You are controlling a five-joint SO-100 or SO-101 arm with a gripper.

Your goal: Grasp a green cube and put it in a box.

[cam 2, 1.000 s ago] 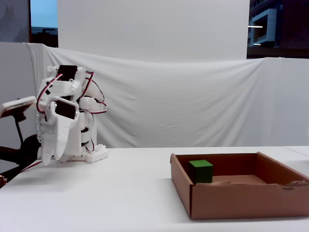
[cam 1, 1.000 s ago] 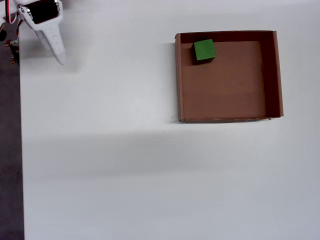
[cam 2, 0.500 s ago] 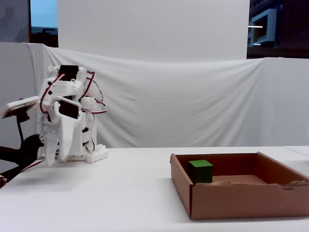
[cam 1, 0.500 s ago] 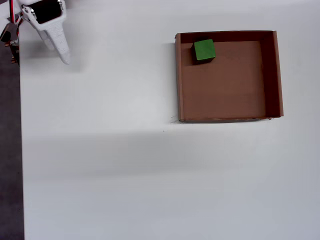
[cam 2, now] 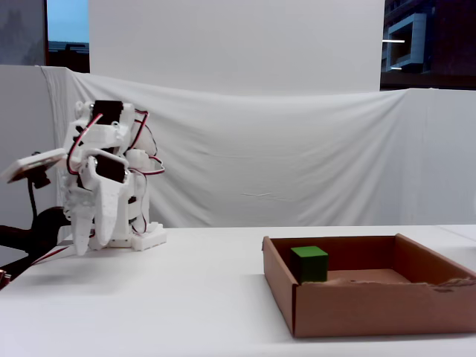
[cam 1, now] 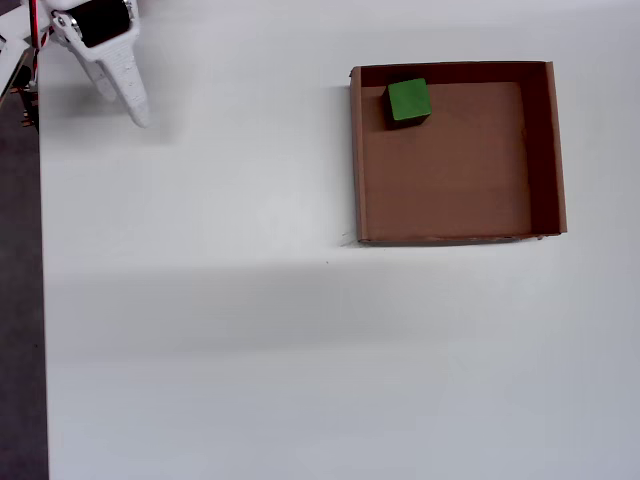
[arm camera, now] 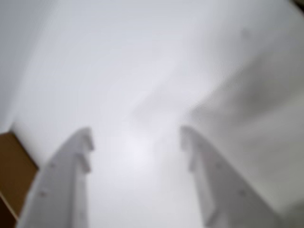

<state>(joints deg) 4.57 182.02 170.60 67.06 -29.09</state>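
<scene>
The green cube (cam 1: pixel 408 101) (cam 2: pixel 309 263) rests inside the brown cardboard box (cam 1: pixel 544 150) (cam 2: pixel 372 305), in the box's far-left corner in the overhead view. My white gripper (cam 1: pixel 138 117) (cam 2: pixel 91 248) hangs at the table's far-left corner, well away from the box, fingertips pointing down. In the blurred wrist view the gripper (arm camera: pixel 135 137) is open, its two white fingers (arm camera: pixel 71 166) spread wide with only bare white table between them. The cube does not show in the wrist view.
The arm's base (cam 2: pixel 141 236) with red and black wires stands at the table's back left. A white cloth backdrop (cam 2: pixel 297 163) hangs behind the table. A brown patch (arm camera: pixel 12 171) sits at the wrist view's left edge.
The gripper has swung slightly to the right in the overhead view. The cube and the box have not moved.
</scene>
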